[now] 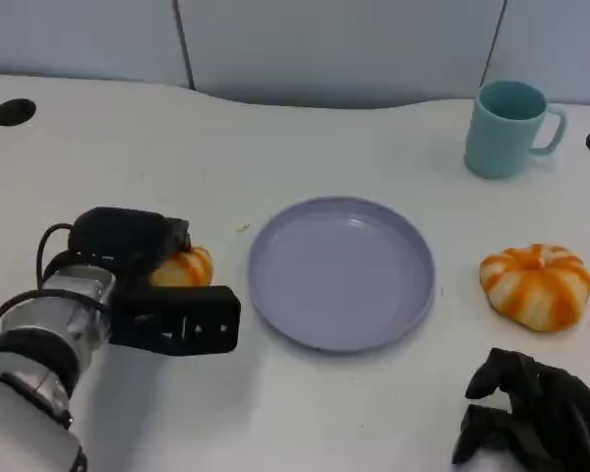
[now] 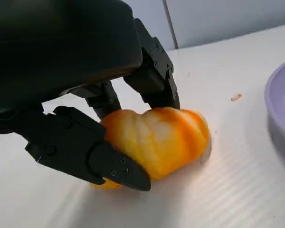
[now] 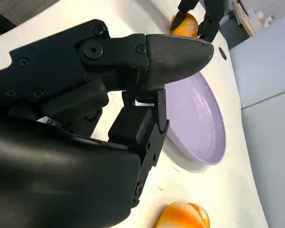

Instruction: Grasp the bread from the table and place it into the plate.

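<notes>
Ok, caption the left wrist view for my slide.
Left hand closing its fingers around the orange bread beside the purple plate.

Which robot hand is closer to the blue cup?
Right. The right hand rests at the table's near edge, on the same side as the cup. The left hand is across the plate, around a piece of bread.

Left hand (image 1: 162, 285) covers a bread (image 1: 184, 267) left of the plate (image 1: 341, 272); another bread (image 1: 536, 285) and a mug (image 1: 509, 128) sit right.

Glossy glazed bread (image 2: 156, 140), shiny lavender plate (image 1: 342, 272), smooth white table (image 1: 305, 413).
</notes>
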You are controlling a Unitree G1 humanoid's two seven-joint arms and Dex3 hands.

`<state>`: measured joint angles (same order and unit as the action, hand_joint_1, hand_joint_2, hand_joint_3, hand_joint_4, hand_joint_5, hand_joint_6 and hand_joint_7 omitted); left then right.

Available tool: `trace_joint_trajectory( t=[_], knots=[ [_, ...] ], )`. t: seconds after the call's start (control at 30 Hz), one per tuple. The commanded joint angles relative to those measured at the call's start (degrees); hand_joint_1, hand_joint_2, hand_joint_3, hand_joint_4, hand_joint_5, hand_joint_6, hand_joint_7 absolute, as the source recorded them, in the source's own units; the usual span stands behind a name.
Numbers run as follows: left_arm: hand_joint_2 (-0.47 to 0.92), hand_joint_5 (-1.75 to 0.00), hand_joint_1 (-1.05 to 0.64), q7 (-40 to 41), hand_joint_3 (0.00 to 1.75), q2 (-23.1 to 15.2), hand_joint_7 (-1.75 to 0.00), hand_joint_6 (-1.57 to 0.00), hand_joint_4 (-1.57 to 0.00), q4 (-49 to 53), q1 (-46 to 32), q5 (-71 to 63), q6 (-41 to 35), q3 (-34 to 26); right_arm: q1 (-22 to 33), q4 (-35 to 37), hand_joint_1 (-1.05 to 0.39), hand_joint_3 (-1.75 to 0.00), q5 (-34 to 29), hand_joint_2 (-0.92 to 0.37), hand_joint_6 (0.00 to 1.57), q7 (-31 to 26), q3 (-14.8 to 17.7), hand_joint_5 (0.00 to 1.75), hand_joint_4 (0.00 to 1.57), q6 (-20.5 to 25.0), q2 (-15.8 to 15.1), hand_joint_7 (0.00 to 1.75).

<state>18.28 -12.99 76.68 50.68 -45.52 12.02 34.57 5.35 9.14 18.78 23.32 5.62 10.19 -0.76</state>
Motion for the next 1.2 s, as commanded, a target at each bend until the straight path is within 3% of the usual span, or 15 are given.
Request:
trace_joint_trajectory(
  t=[0.03,0.63,0.67,0.7,0.77,0.93,1.1,1.2],
  knots=[
    [0.92,-1.74,-0.23,1.5,0.34,-0.4,-1.74,-0.51,-0.75,0.8,-2.2,0.0,0.3,0.3,0.9,-0.5,-0.44,-0.45,0.2,-0.92,1.09,-0.3,0.6,1.18,1.2,0.5,-1.1,1.14],
    [0.92,-1.75,-0.25,4.2,0.33,0.0,-1.75,-0.48,-0.74,0.7,-2.2,0.0,0.1,0.5,0.9,-0.5,-0.43,-0.45,0.4,-0.92,1.08,-0.1,0.5,1.19,1.18,0.7,-1.3,1.14],
    [0.92,-1.75,-0.25,7.4,0.33,0.0,-1.75,-0.48,-0.74,-1.1,-1.0,3.8,4.4,-3.5,0.4,0.0,-0.43,-0.45,0.2,-0.92,1.08,-0.2,0.3,1.19,1.18,0.6,-1.1,1.14],
    [0.85,-1.75,-0.17,9.6,0.39,0.1,-1.75,-0.53,-0.76,-2.5,0.0,6.8,7.9,-6.5,0.1,0.4,-0.43,-0.46,0.0,-0.92,1.08,-0.3,0.2,1.2,1.18,0.4,-1.0,1.14],
    [0.65,-1.75,-0.1,11.7,0.72,0.3,-1.75,-0.57,-0.79,-3.7,1.2,9.7,11.9,-9.7,-0.2,0.7,-0.43,-0.46,-0.3,-0.92,1.08,-0.4,0.0,1.2,1.18,0.1,-0.9,1.14],
    [0.49,-1.75,-0.05,15.2,0.89,1.4,-1.75,-0.66,-0.84,-4.3,2.3,7.8,15.8,-7.9,-0.2,0.8,-0.43,-0.47,-0.2,-0.92,1.08,0.0,-0.3,1.21,1.16,0.1,-1.0,1.13],
    [0.48,-1.75,-0.06,18.9,0.93,2.6,-1.75,-0.65,-0.85,-4.8,3.0,6.7,19.6,-6.8,-0.4,1.1,-0.43,-0.48,-0.1,-0.92,1.08,0.0,-0.3,1.22,1.16,0.0,-0.8,1.14],
    [0.49,-1.75,-0.1,19.2,1.11,3.6,-1.75,-0.66,-0.87,-5.3,3.8,5.8,22.2,-5.9,-0.8,1.7,-0.44,-0.47,0.0,-0.92,1.09,0.2,-0.2,1.2,1.17,-0.1,-0.8,1.13]
  ],
)
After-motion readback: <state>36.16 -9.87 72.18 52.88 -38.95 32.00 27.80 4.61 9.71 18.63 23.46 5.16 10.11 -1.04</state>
